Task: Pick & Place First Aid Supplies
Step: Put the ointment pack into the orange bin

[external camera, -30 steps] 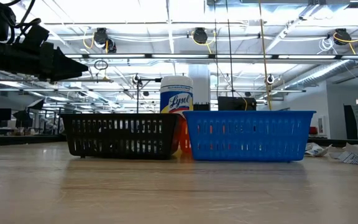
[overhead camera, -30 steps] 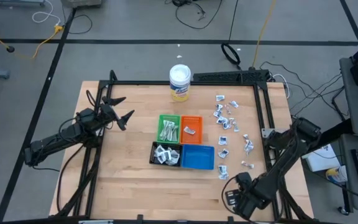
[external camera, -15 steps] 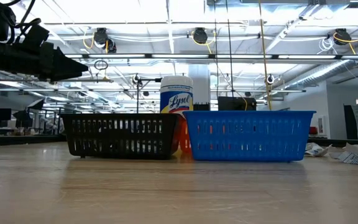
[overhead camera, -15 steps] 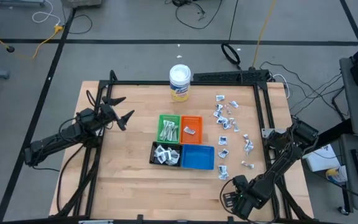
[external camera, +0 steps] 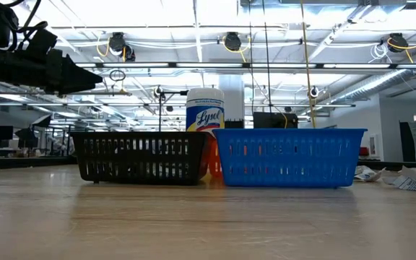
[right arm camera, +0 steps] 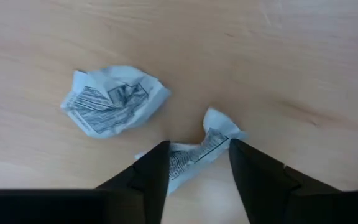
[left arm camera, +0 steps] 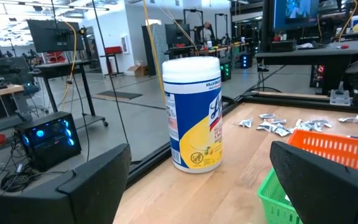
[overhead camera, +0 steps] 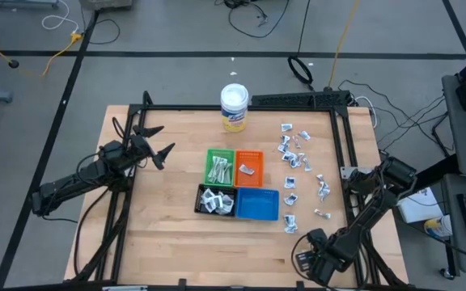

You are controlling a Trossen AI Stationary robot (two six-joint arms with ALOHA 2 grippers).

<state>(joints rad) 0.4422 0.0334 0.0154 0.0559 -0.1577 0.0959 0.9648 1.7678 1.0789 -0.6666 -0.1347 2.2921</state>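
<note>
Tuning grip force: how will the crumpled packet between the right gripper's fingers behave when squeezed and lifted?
The packet looks crumpled and thin, so it is probably floppy and will crush further. It seems very light. The right gripper straddles only its middle, so loose ends may droop or slip.

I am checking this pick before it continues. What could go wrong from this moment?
1. The right gripper straddles one crumpled packet while its fingers are only partly closed; it may pinch just an edge and drop it.
2. A second packet lies close beside it and could be nudged.
3. The left gripper waits open, left of the trays.
</note>
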